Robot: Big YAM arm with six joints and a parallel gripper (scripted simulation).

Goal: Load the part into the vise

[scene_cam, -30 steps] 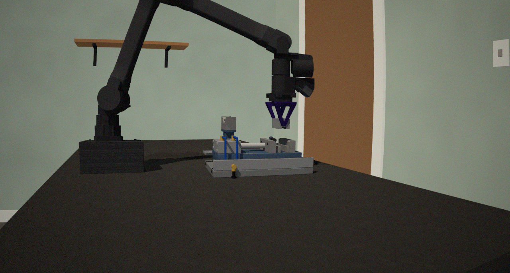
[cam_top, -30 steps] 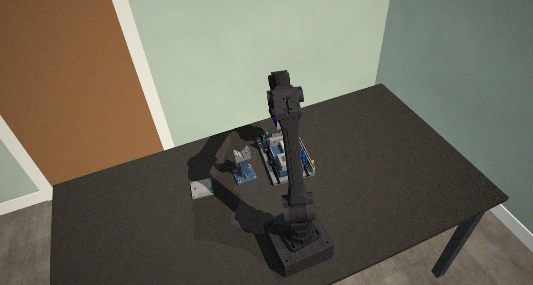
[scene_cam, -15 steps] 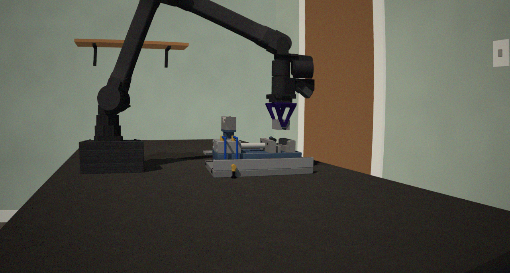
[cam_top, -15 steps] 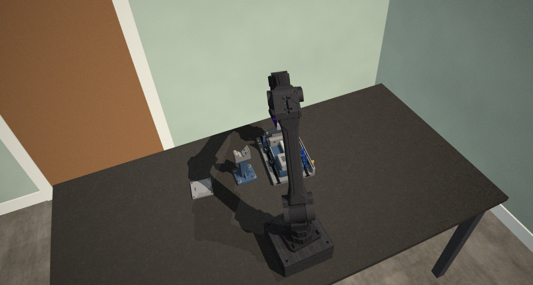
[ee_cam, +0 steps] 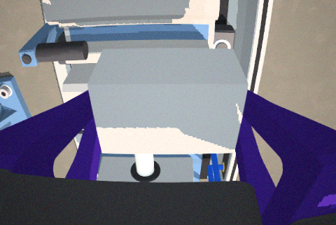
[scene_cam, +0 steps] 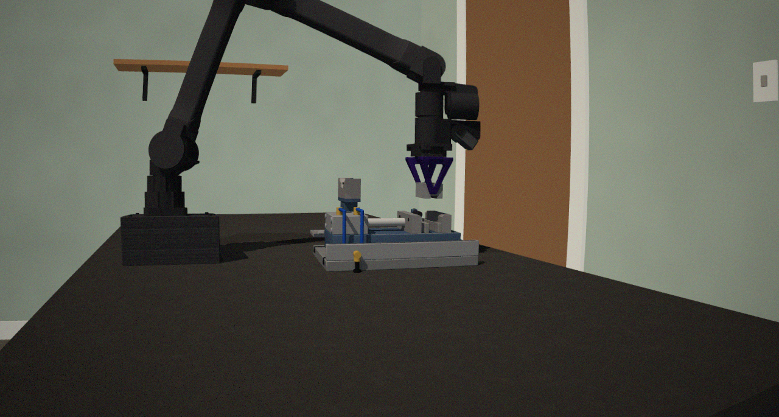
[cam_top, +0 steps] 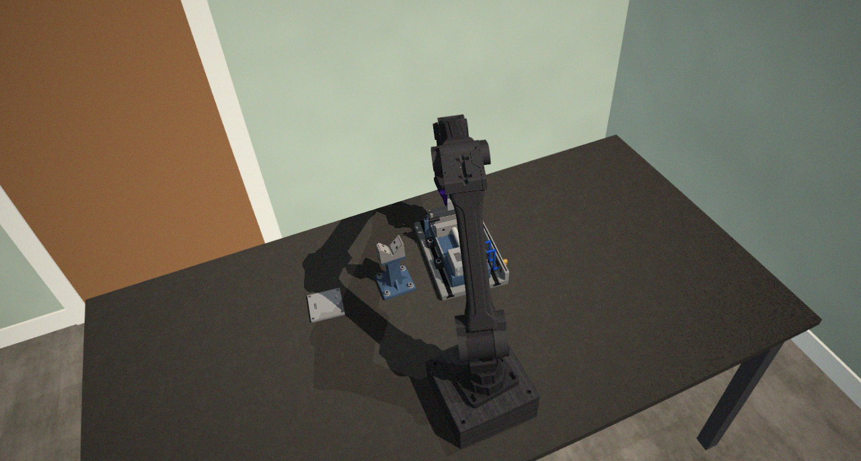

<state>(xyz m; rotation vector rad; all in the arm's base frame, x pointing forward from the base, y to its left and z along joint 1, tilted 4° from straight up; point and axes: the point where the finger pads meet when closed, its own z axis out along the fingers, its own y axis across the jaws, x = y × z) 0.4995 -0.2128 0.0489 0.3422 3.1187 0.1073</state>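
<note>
My gripper [ee_cam: 168,96] [scene_cam: 433,192] is shut on the grey part [ee_cam: 164,106] [scene_cam: 421,190], its purple fingers on the two ends. The part hangs above the vise, its slot not in sight. The fixed jaw [ee_cam: 129,2] [scene_cam: 439,220] lies ahead of the part in the wrist view. The moving jaw [scene_cam: 409,221] is on the cylinder's rod [scene_cam: 385,223] [ee_cam: 144,163]. The dark work stop [ee_cam: 61,51] shows left of and beyond the part in the wrist view. One low bar [ee_cam: 75,74] shows partly; the part hides much of the space between the jaws.
The V-block [cam_top: 391,252] [scene_cam: 349,189] stands on its blue base beside the vise. The bare infeed plate [cam_top: 325,305] lies farther left in the top view. Blue air hoses [scene_cam: 361,226] [cam_top: 492,256] rise by the cylinder. A yellow-topped fitting [scene_cam: 356,256] is at the vise's side.
</note>
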